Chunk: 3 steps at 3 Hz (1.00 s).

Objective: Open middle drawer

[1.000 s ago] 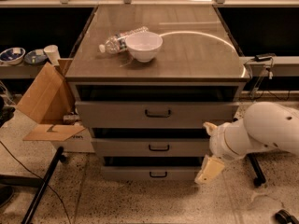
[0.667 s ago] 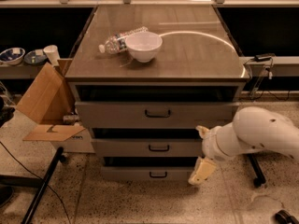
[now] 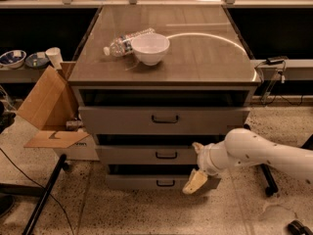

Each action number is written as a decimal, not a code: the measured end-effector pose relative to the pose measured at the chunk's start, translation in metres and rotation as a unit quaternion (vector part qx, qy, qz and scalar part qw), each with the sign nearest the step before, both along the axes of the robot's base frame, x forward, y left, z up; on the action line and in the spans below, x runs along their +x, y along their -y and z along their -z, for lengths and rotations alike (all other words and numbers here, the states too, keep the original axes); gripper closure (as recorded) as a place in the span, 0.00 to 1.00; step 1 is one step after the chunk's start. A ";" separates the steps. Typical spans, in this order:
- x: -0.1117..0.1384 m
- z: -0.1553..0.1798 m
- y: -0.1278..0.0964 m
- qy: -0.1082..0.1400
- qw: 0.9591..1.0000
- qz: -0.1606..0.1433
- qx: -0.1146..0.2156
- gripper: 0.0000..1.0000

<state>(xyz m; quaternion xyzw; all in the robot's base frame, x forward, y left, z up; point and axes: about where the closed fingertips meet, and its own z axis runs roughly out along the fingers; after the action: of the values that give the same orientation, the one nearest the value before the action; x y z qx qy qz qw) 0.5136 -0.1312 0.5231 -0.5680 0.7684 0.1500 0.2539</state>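
Gripper (image 3: pixel 195 164) by middle drawer (image 3: pixel 142 155) right end, fingers (image 3: pixel 195 182) apart, low flat grey front, small black handle (image 3: pixel 166 155)

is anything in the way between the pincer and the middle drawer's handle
Nothing visible. The pincer hangs low and to the right of the handle of the middle drawer, in front of the bottom drawer, with only open space between them.

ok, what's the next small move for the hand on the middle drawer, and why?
Probably shift the hand left and a little up, toward the black handle of the middle drawer. The hand hangs to the right of and below that handle, in front of the bottom drawer. It isn't on the handle yet, and the middle drawer looks shut.
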 end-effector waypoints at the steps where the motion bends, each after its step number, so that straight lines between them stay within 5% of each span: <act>1: 0.017 0.041 -0.011 -0.008 1.000 0.010 0.023 0.00; 2: 0.035 0.069 -0.015 -0.005 0.999 0.034 0.040 0.00; 3: 0.051 0.074 -0.012 0.027 0.995 0.073 0.057 0.00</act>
<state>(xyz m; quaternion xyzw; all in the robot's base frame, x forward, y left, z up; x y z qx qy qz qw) 0.5641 -0.1197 0.4493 -0.4991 0.7907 0.1588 0.3170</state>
